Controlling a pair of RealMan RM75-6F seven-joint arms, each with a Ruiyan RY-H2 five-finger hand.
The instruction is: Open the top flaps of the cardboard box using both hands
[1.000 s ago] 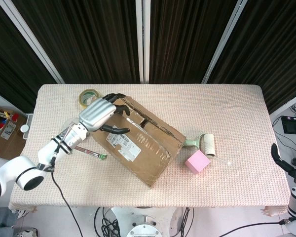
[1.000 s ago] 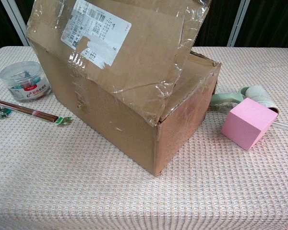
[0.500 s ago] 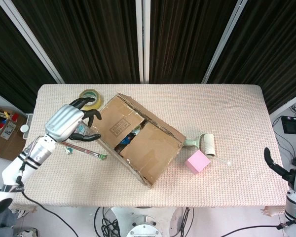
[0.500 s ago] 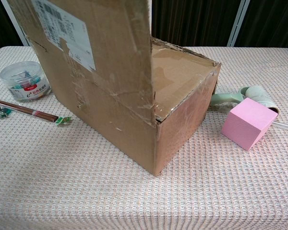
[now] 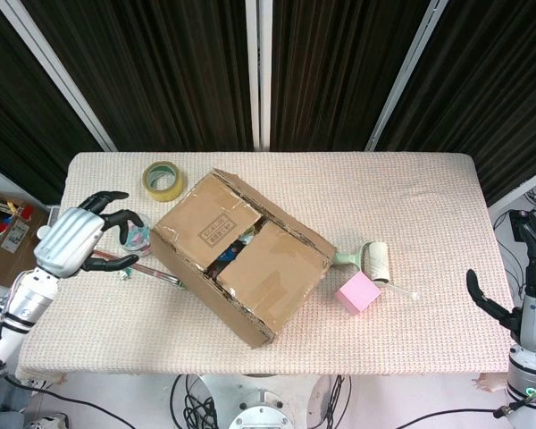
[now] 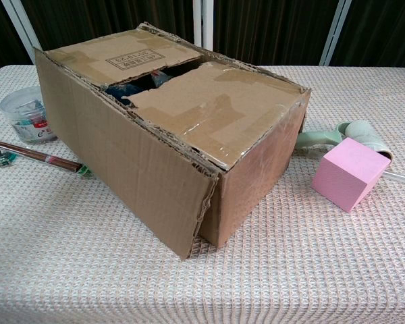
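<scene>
Cardboard box (image 5: 237, 259) set askew at the middle of the table (image 5: 411, 206), its long outer flap (image 6: 121, 158) folded down over the near side. Two inner flaps (image 6: 209, 108) lie across the top, with items partly visible in the gap between them. Behind the box's left corner: tape roll (image 5: 163, 180). To its left: clear tub (image 6: 25, 115), with chopsticks (image 6: 34, 154) lying before it. To its right: lint roller (image 5: 371, 259) and, just before it, a cube (image 5: 357, 293) (touching or nearly so). Left hand (image 5: 76, 239) above the table's left edge; right hand (image 5: 518, 286) beyond the right edge.

Brown cardboard box (image 5: 241, 268) sits mid-table, near flap hanging down its side.
</scene>
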